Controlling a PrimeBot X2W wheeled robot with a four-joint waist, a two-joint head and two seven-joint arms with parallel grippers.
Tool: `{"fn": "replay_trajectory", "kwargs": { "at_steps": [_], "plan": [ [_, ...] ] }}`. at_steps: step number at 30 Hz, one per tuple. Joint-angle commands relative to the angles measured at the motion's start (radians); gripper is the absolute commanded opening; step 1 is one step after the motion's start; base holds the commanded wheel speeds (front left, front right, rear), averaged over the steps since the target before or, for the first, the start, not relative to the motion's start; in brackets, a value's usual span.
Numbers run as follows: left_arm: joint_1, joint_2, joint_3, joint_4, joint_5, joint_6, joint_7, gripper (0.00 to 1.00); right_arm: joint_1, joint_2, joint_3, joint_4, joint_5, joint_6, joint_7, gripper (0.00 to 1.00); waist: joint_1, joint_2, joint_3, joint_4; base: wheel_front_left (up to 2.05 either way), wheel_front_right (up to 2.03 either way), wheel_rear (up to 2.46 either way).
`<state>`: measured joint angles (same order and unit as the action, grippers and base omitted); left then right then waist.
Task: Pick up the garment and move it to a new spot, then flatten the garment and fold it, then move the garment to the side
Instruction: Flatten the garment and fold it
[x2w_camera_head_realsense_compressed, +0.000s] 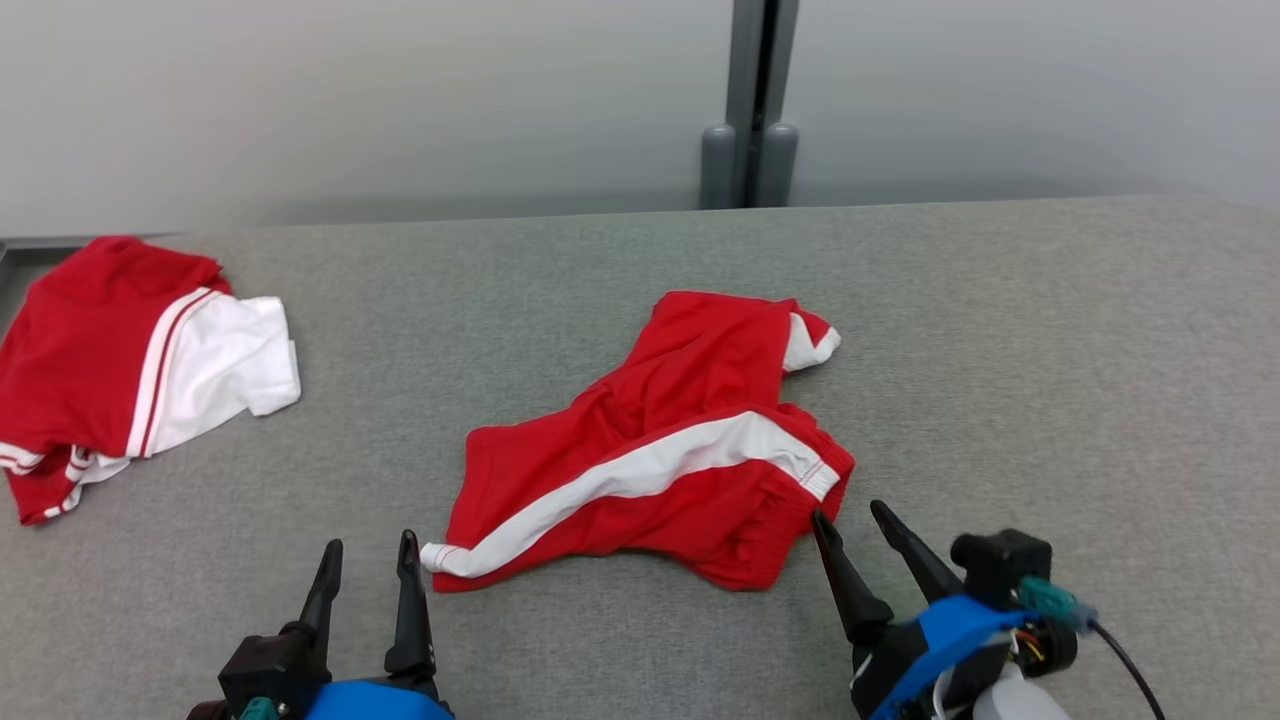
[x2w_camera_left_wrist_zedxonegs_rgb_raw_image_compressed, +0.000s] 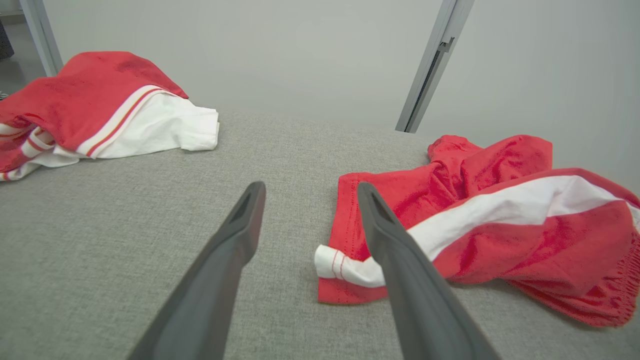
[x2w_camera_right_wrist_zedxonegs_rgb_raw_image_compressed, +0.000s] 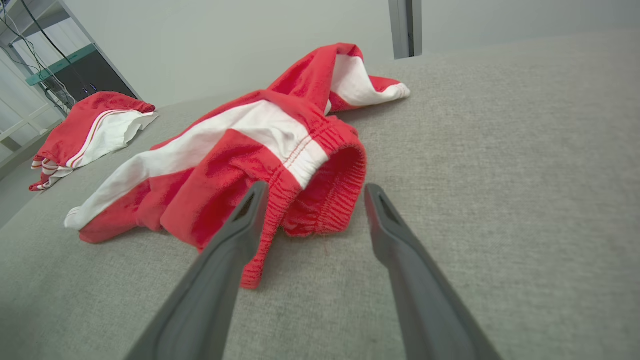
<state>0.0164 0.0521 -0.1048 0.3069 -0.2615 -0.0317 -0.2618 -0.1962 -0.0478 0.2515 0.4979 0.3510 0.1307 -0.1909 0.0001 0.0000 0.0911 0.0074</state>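
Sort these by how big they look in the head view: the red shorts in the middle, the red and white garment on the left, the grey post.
1. red shorts, largest.
2. red and white garment, somewhat smaller, though it sits farther away.
3. grey post, smallest, farthest back.

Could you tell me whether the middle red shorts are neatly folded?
Not folded: the red white-striped fabric shorts lie rumpled, one leg twisted.

No legible text or labels
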Motion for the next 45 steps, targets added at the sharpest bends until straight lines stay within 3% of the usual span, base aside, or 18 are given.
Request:
{"fn": "replay_trajectory", "kwargs": {
  "at_steps": [1,11,14,15,16,20,22,28,35,45],
  "plan": [
    [-0.017,-0.001,0.009,-0.013,0.009,0.005,-0.005,1.0,-0.05,-0.004,0.011,0.038,0.013,0.0,0.008,1.0,-0.0001,0.0,0.017,0.025,0.0,0.0,0.0],
    [-0.003,-0.002,0.02,-0.036,0.018,0.002,-0.005,1.0,-0.187,-0.005,0.04,0.193,0.168,0.0,-0.024,1.0,-0.0001,0.0,0.032,0.08,0.0,0.0,0.0],
    [-0.001,-0.002,0.023,-0.036,0.018,0.001,-0.005,1.0,-0.206,-0.004,0.048,0.213,0.209,0.0,-0.037,0.72,-0.0001,0.0,0.031,0.08,0.0,0.0,0.0],
    [0.0,-0.002,0.023,-0.036,0.019,0.001,-0.005,1.0,-0.211,-0.004,0.054,0.219,0.218,0.0,-0.041,0.57,-0.0001,0.0,0.031,0.078,0.0,0.0,0.0],
    [0.0,-0.002,0.023,-0.036,0.019,0.001,-0.005,1.0,-0.211,-0.004,0.054,0.219,0.218,0.0,-0.041,0.57,-0.0001,0.0,0.031,0.078,0.0,0.0,0.0],
    [-0.001,-0.002,0.023,-0.038,0.021,0.001,-0.005,1.0,-0.23,-0.004,0.072,0.24,0.235,0.0,-0.051,0.27,-0.0001,0.0,0.031,0.07,0.0,0.0,0.0],
    [-0.001,-0.002,0.017,-0.033,0.022,-0.003,-0.005,1.0,-0.237,-0.004,0.081,0.246,0.241,0.0,-0.056,0.0,-0.0001,0.0,0.032,0.064,0.0,0.0,0.0],
    [-0.018,0.005,-0.029,0.018,0.031,-0.037,0.01,1.0,-0.232,-0.004,0.11,0.237,0.207,0.0,-0.064,0.0,-0.0001,0.0,0.03,0.046,0.0,0.0,0.0],
    [-0.06,0.035,-0.079,0.07,0.004,-0.072,0.146,1.0,-0.197,-0.043,0.11,0.203,0.128,0.0,-0.021,0.0,-0.0001,0.0,0.028,0.025,0.0,0.0,0.0],
    [-0.174,0.025,-0.053,0.183,-0.13,-0.071,0.309,1.0,-0.138,-0.032,0.109,0.124,0.078,0.0,0.031,0.0,-0.0001,0.0,0.027,0.0,0.0,0.0,0.0]
  ]
}}
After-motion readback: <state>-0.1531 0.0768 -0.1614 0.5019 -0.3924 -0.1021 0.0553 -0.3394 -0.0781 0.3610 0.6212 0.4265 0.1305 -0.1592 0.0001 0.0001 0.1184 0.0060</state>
